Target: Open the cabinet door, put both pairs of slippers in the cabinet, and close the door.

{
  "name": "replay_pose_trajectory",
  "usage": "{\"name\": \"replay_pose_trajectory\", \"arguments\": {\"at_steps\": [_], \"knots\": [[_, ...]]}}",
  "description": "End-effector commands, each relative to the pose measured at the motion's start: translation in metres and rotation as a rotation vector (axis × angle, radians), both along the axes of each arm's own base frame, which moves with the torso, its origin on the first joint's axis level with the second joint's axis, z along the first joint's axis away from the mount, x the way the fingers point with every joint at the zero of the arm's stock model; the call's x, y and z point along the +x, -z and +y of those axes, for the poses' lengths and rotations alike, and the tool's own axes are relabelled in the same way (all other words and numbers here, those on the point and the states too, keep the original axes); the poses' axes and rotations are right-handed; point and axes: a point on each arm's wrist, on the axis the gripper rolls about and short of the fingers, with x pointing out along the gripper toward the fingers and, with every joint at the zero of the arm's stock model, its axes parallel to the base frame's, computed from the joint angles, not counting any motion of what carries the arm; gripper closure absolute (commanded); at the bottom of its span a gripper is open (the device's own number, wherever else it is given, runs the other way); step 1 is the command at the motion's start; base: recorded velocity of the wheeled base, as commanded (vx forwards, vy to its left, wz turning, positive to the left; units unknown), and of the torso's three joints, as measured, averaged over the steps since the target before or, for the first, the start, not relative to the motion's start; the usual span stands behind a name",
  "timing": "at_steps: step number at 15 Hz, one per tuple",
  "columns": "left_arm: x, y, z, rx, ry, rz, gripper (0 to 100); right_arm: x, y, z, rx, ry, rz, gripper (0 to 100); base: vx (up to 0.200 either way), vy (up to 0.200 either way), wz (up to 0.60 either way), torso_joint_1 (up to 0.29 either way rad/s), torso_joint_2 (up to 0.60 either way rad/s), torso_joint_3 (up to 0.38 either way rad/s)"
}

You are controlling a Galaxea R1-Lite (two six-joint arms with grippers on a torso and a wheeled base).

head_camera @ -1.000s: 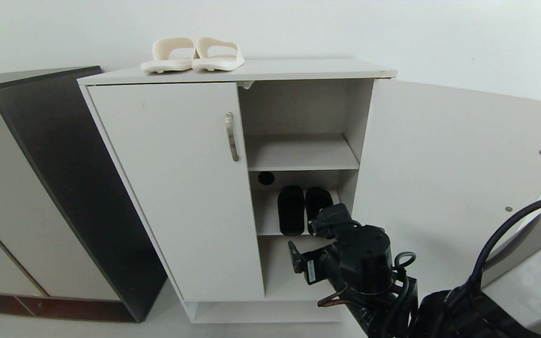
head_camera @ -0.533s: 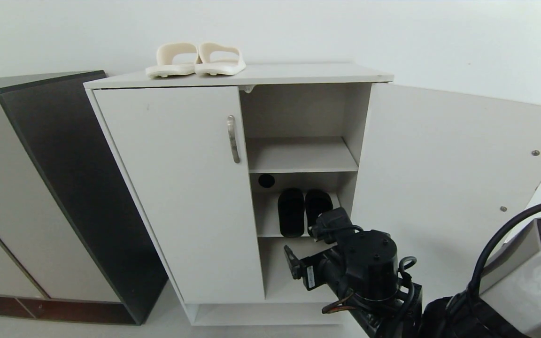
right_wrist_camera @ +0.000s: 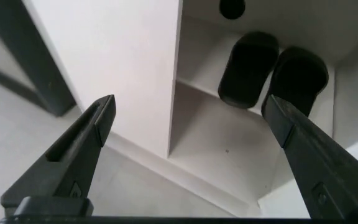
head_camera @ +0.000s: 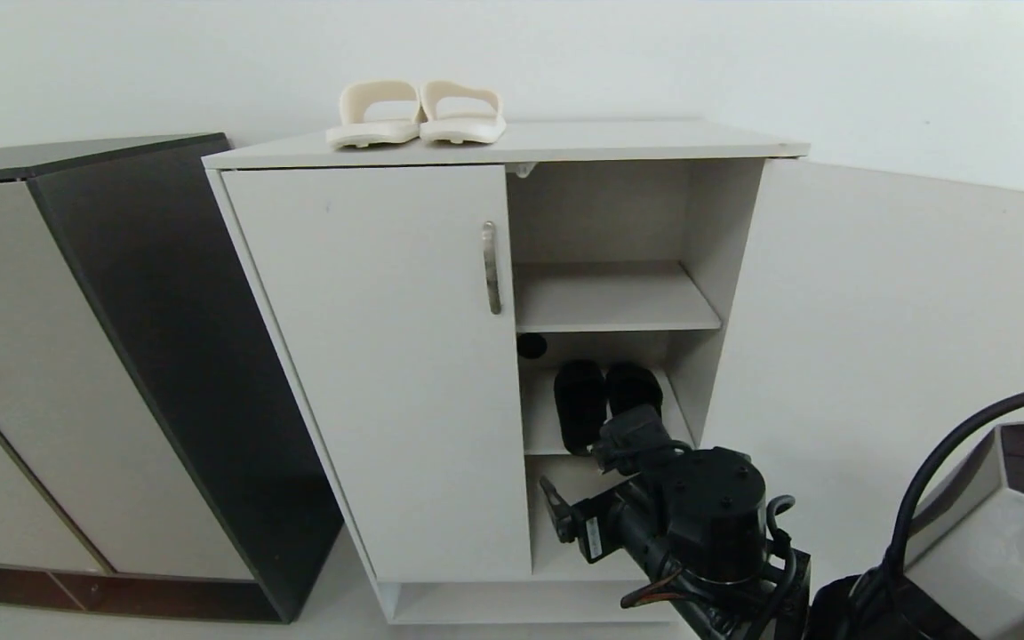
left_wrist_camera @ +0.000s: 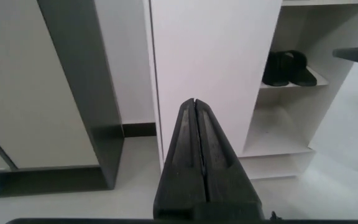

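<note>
The right pincer (right_wrist_camera: 190, 102) hangs released before the shelved black slippers (right_wrist_camera: 247, 68); the left pincer (left_wrist_camera: 194, 106) is clenched, empty. Next step, likely: lifting the cream slippers (head_camera: 419, 114) off the cabinet (head_camera: 636, 135) top.

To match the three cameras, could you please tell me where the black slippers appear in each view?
Head view: black slippers side by side on the second shelf.
Left wrist view: black slippers on that shelf, beyond the shut left gripper.
Right wrist view: black slippers on that shelf, ahead of the open right gripper.
Shared landmark: the closed left door, its edge beside them.
</note>
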Motion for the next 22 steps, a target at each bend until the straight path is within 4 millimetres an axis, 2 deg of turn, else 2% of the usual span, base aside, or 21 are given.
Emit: {"name": "replay_pose_trajectory", "arguments": {"at_steps": [1, 4, 10, 13, 22], "knots": [[0.0, 0.0, 0.0, 0.0, -0.001, 0.003, 100, 0.0, 0.002, 0.001, 0.0, -0.002, 0.0, 0, 0.0, 0.2, 0.0, 0.002, 0.0, 0.012], [0.0, 0.0, 0.0, 0.0, -0.001, 0.001, 100, -0.001, 0.006, -0.001, -0.01, 0.0, 0.008, 0, 0.0, 0.2, 0.0, 0.001, 0.0, 0.004], [0.0, 0.0, 0.0, 0.0, -0.001, 0.001, 100, 0.012, 0.01, -0.009, -0.012, 0.039, 0.009, 0, 0.0, 0.2, 0.0, 0.001, 0.0, 0.002], [0.0, 0.0, 0.0, -0.002, -0.003, 0.001, 100, 0.019, 0.018, -0.013, -0.047, 0.057, 0.005, 0, 0.0, 0.0, 0.0, 0.0, 0.0, 0.0], [0.0, 0.0, 0.0, -0.01, -0.004, 0.001, 100, 0.021, 0.026, -0.015, -0.053, 0.06, -0.052, 0, 0.0, 0.0, 0.0, 0.0, 0.0, 0.0]]}}
